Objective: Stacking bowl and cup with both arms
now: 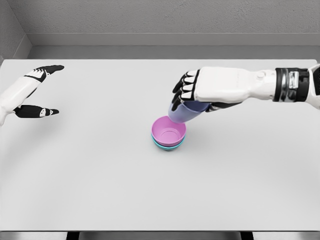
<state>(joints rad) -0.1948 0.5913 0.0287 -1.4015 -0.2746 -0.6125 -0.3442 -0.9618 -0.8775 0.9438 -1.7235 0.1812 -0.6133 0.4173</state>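
Head view. A pale grey worktop fills most of the frame, with a grey wall behind its far edge.

Near the middle of the worktop sits a pink bowl, nested inside a teal bowl of which only the lower rim shows beneath it. The pair stands upright, mouth up.

The right arm enters from the right edge and reaches leftward across the worktop. The right hand is closed around a lavender cup, gripping it from above at its upper part; the black fingers wrap over the far side. The cup is tilted, its lower end leaning down and left toward the bowls. That lower end overlaps the upper right rim of the pink bowl in the frame; whether cup and bowl touch cannot be told. The cup appears held clear of the worktop.

The left hand shows at the left edge, well apart from the bowls. It is open and holds nothing: fingers extended toward the right, thumb spread below them with a wide gap between.
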